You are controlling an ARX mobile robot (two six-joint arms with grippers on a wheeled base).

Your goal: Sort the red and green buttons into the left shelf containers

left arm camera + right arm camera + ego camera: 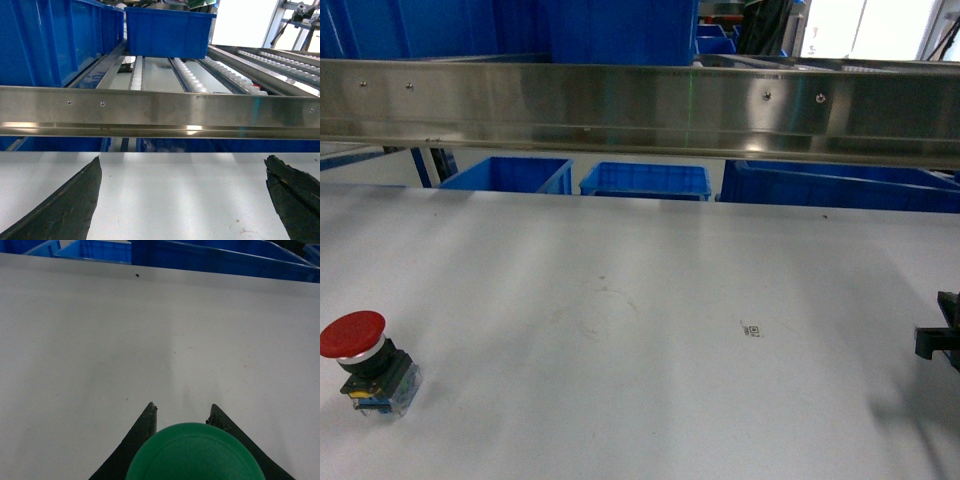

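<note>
The red button (365,358), with a wide red cap, black body and clear base, stands on the white table at the front left. A green button (195,455) fills the bottom of the right wrist view, and my right gripper (182,407) is shut on it, a finger on each side of the cap. A black part of the right arm (942,335) shows at the right edge of the head view. My left gripper (184,158) is open over bare table, facing the shelf. Deep blue containers (167,30) (45,40) stand on the shelf rollers behind the steel rail.
A steel rail (640,105) crosses the head view above the table's far edge. Beyond that edge, lower down, stand smaller blue crates (645,180) (515,175) and a wider blue bin (840,185). A small printed tag (751,329) lies on the table.
</note>
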